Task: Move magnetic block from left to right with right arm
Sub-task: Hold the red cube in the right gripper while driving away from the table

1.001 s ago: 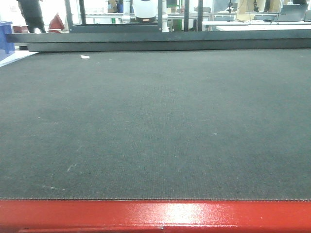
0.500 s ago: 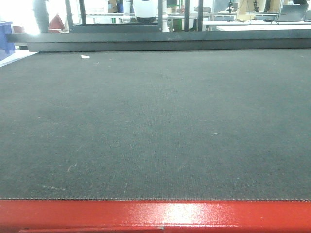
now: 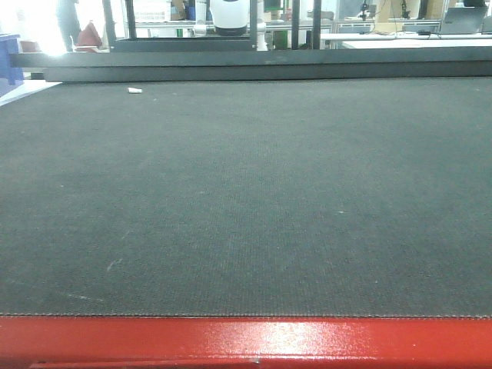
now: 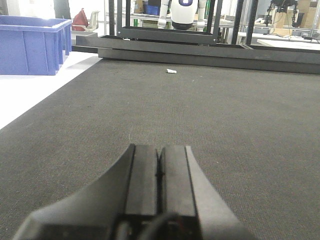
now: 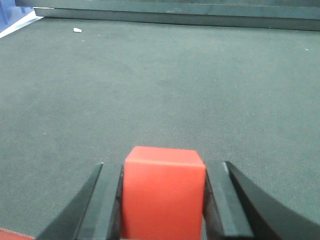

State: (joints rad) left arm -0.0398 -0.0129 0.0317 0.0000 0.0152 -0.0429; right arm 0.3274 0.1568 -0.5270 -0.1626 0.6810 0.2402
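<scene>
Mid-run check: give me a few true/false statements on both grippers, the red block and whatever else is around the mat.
1. The right gripper is shut on the magnetic block. True.
2. The left gripper is open. False: its jaws are pressed together, holding nothing.
3. The block lies loose on the mat in the front view. False: no block shows there.
4. A small white scrap lies near the mat's far edge. True.
5. The blue bin stands on the mat. False: it stands beside it, on a white surface.

Red magnetic block (image 5: 164, 192); black fingers (image 5: 107, 205); dark grey mat (image 3: 246, 192); blue bin (image 4: 32, 45).
</scene>
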